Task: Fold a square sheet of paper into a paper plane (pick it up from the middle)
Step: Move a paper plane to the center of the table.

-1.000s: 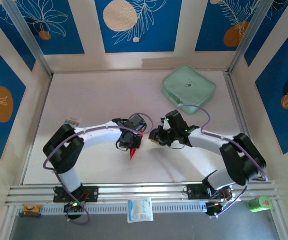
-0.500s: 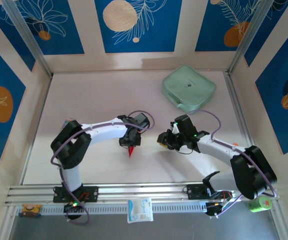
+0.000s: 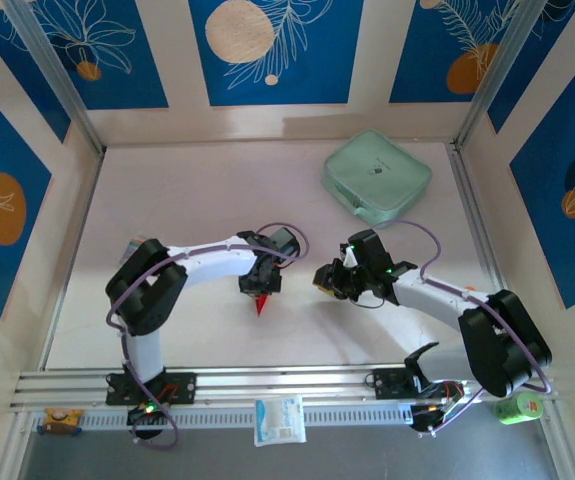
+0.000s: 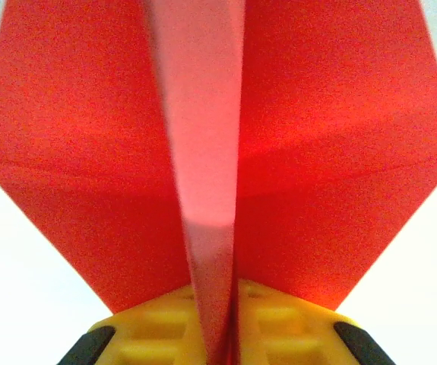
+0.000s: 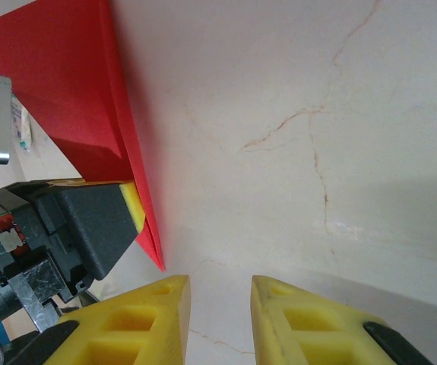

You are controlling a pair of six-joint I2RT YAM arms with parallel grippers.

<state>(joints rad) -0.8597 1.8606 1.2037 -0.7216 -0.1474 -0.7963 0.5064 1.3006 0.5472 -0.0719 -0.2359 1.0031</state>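
Observation:
The paper plane (image 3: 260, 305) is a slim bright red dart pointing toward the table's near edge, just left of centre. My left gripper (image 3: 261, 284) is above it, its yellow pads pressed on the centre fold. In the left wrist view the red wings (image 4: 324, 152) spread wide, and the keel runs down between the fingers of the left gripper (image 4: 218, 296). My right gripper (image 3: 320, 278) stands a short way to the right of the plane, open and holding nothing. From the right wrist, the right gripper (image 5: 220, 287) hovers over bare table with the plane (image 5: 66, 91) at upper left.
A mint-green zip case (image 3: 377, 178) lies at the back right. A small white packet (image 3: 280, 420) sits on the rail in front of the table, with a green object (image 3: 519, 407) at the far right. A small item (image 3: 144, 243) lies near the left edge.
The right gripper has drawn back to the right, away from the plane. The left arm shifted slightly, still with the plane, whose nose stays pointed at the near edge.

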